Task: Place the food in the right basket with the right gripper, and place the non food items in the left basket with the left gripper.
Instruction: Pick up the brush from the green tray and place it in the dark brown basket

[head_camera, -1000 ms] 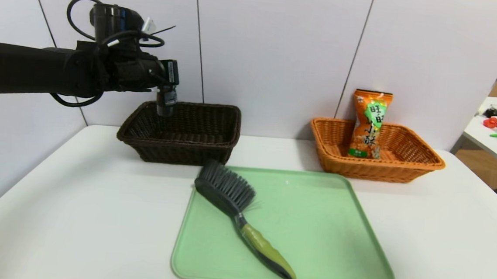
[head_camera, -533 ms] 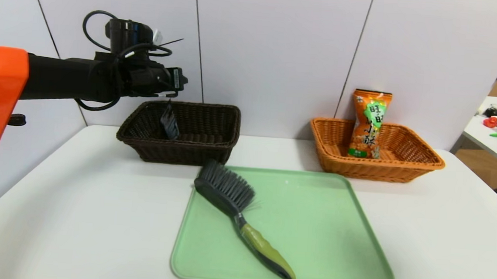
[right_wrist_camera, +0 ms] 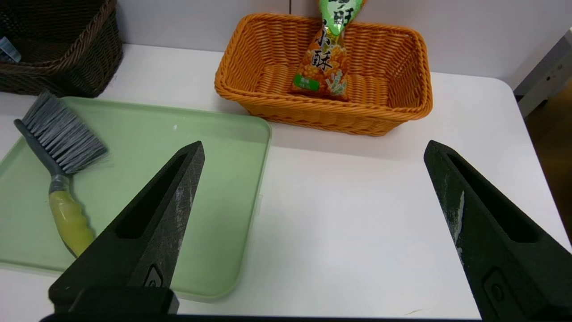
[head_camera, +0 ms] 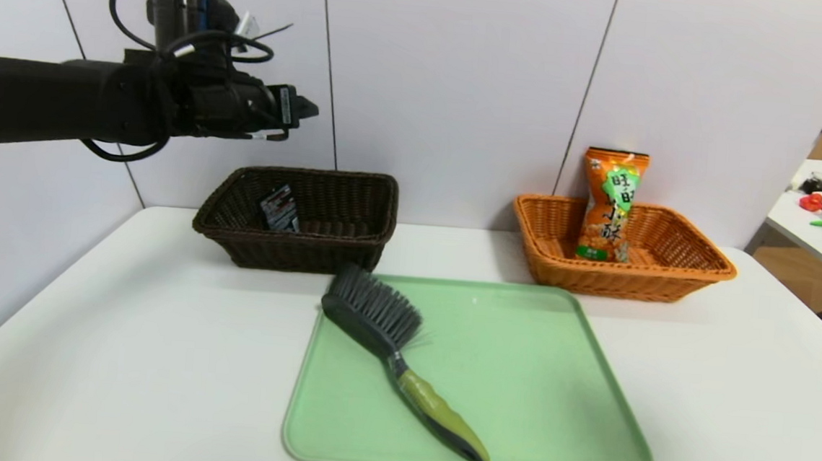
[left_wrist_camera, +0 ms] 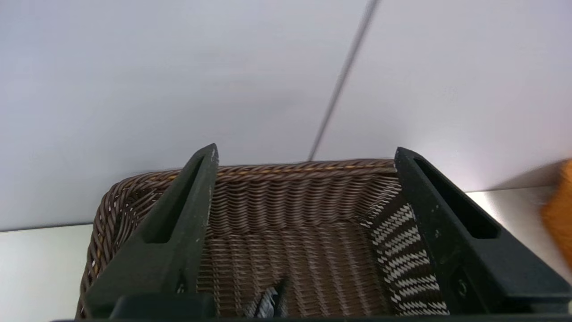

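Black fingers [left_wrist_camera: 187, 223] of the left gripper [left_wrist_camera: 305, 147] stand apart above the dark brown basket [head_camera: 295, 237], clenching nothing; I take it they hang there because that side is for things nobody eats. Beneath them, inside the basket, the black squeeze tube [head_camera: 281, 209] leans with its printed face tipped up, seemingly propped because it is too long to stand neatly or has simply landed against the wicker. The right gripper [right_wrist_camera: 316, 143] waits at the right, over the counter [head_camera: 703, 395], also spread wide and grasping nothing, its food job looking finished.

Farther out, the orange snack bag [head_camera: 611, 208] is upright in the orange-tan basket [head_camera: 631, 283], its top rising past the rim, the tall pack likely supported by the back side. That leaves the brush [head_camera: 438, 409], lying slantwise on the green tray [head_camera: 544, 392], bristles at the far left corner, olive handle pointing toward the near edge. It is no food, so I judge it belongs to the left arm next; the slim handle offers the easier grip, though the long brush could catch on the basket's rim
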You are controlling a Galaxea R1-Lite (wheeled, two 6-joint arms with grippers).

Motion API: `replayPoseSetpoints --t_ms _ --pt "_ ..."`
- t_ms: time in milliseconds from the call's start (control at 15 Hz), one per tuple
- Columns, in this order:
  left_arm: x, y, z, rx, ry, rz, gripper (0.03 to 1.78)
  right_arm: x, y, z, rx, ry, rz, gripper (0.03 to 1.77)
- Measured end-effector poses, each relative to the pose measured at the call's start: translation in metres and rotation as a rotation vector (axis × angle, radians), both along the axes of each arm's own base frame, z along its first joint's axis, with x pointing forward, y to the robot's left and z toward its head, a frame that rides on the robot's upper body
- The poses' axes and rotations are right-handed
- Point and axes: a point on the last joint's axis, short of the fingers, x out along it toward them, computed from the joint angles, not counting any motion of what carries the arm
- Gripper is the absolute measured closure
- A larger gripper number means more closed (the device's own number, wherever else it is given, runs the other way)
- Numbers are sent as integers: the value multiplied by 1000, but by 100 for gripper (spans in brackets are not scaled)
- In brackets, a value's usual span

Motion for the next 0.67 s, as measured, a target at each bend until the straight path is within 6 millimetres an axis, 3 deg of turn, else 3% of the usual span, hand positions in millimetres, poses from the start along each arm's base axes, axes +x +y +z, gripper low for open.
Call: replayPoseSetpoints --t_ms 267,533,667 --pt "-76 -27 28 89 91 -144 27 0 0 -4 0 14 1 10" --pt "-142 -37 30 111 305 -241 20 -1 0 -8 11 26 -2 10" --pt "-161 -44 30 55 384 -224 18 -3 0 -9 31 30 -6 10"
